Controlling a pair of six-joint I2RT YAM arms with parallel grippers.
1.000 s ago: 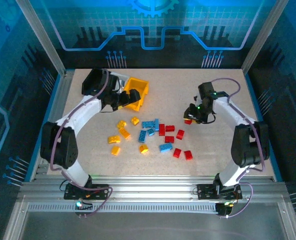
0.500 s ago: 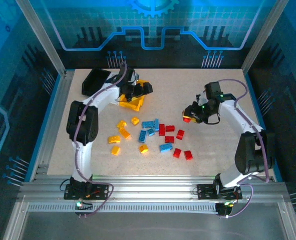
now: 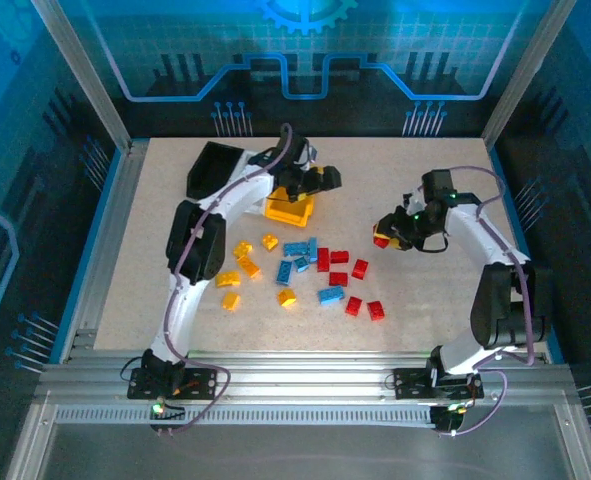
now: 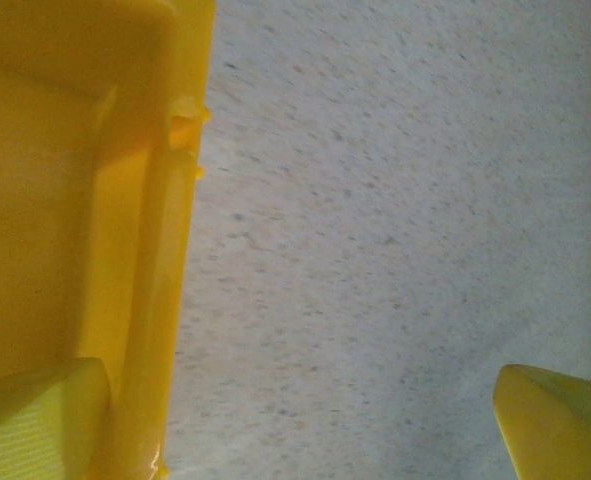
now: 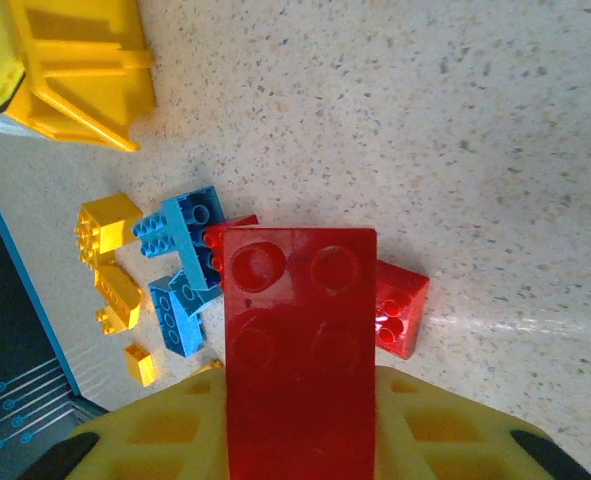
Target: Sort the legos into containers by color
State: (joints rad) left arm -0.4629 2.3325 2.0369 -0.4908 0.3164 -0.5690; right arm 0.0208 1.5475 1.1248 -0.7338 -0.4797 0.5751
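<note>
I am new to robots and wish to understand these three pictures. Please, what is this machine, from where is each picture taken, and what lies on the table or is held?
These are two robot arms bolted at the near edge of a table, each ending in a two-finger gripper. The wide picture comes from a fixed camera above and behind the arms. The other two come from a small camera on each wrist, looking along its own fingers. Loose yellow legos, blue legos and red legos lie on the table. Beyond them stand a black bin and a yellow bin. The right gripper is shut on a red brick. The left gripper is open, its fingers wide apart on either side of the yellow bin's wall.
</note>
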